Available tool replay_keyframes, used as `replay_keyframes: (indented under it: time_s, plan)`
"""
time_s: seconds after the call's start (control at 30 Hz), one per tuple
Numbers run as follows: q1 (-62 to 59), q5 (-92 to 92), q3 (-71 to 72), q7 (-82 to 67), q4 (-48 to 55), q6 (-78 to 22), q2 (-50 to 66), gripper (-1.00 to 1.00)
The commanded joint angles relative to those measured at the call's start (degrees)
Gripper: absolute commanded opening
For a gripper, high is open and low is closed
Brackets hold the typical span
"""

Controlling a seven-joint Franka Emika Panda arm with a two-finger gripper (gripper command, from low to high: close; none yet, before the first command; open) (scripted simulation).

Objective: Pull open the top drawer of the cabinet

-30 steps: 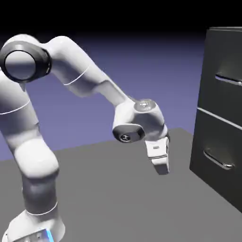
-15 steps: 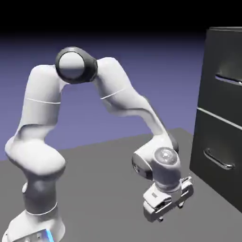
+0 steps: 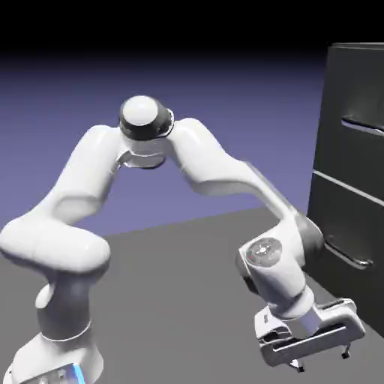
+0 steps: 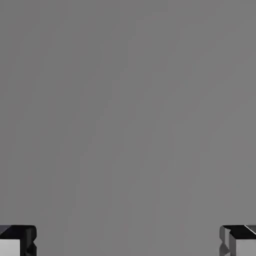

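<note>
The tall dark cabinet (image 3: 354,187) stands at the exterior view's right edge. Its top drawer (image 3: 358,97) sits flush, and the thin silver handle (image 3: 364,126) crosses its front. My gripper (image 3: 323,359) hangs far below that handle, close above the grey table and in front of the cabinet's foot, pointing downward. Its two fingers (image 3: 300,365) are spread wide and hold nothing. In the hand view only flat grey surface shows, with the gripper (image 4: 128,245) open and its fingertips (image 4: 15,242) far apart in the bottom corners.
A second drawer front with its own silver handle (image 3: 347,254) sits below the top one, just above and behind my wrist. The grey table (image 3: 172,300) stretches left of the hand. The arm's elbow (image 3: 146,120) arches high over the table.
Over the last second the hand has dropped from mid height down toward the table and moved right, toward the cabinet's base. The elbow swung right and the gripper turned from edge-on to broadside, still pointing down.
</note>
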Motion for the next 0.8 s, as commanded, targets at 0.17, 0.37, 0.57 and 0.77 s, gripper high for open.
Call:
replay_keyframes:
  time_s: [0.17, 0.37, 0.57, 0.77]
  plan:
    - [6.2, 15.0, -10.8, 2.7, 4.2, -4.8, 12.0, 0.0]
    - [12.4, 29.9, -21.6, 5.5, 8.4, -9.6, 24.0, 0.0]
    - [18.6, 44.9, -32.4, 8.2, 12.5, -14.4, 35.9, 0.0]
    - [16.4, 49.1, -34.4, 9.7, 19.8, -13.0, 38.3, 0.0]
